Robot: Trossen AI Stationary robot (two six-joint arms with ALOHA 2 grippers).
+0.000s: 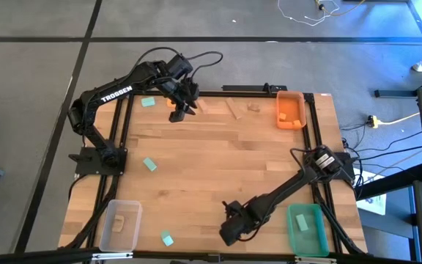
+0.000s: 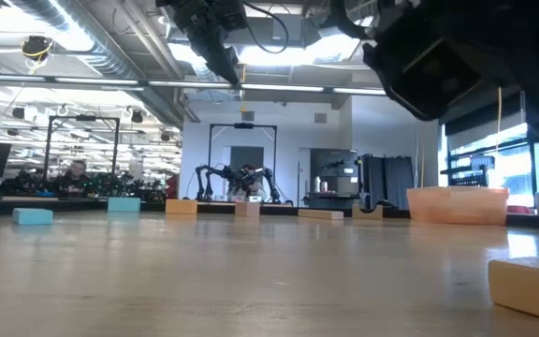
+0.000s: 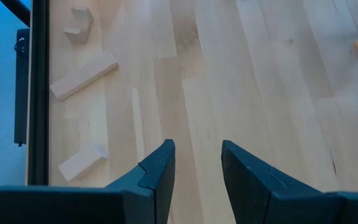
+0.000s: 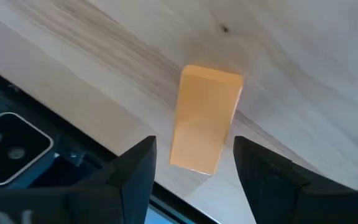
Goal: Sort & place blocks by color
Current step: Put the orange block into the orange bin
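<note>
right gripper (image 4: pixel 191 171): low at the table's (image 1: pixel 218 147) front edge, just beside the green bin (image 1: pixel 308 229). Fingers spread, an orange block (image 4: pixel 205 118) lying flat on the wood between and ahead of them; not pinched, gaps on both sides.
left gripper (image 3: pixel 197 165): hanging above the table's far edge, well apart from the green bin. Fingers part-spread, bare wood showing between them, holding nothing.
orange bin (image 1: pixel 290 108): far right corner, straight across the table from the green bin; whether anything lies in it I can't tell.
clear bin (image 1: pixel 120 224): front left corner, opposite end of the front edge from the green bin; a pale block (image 1: pixel 119 220) inside.
green bin contents: a teal block.
teal blocks: one at the far left edge (image 1: pixel 148 103), one mid-left (image 1: pixel 150 165), one at the front edge near the clear bin (image 1: pixel 167 239); these well apart from the green bin, a fourth inside it.
wood blocks: three pale pieces along the far edge, seen from the left wrist (image 3: pixel 83 75), (image 3: pixel 78 25), (image 3: pixel 82 162); all loose on the table.
second orange block (image 1: pixel 174 115): on the far edge, under the left gripper.
</note>
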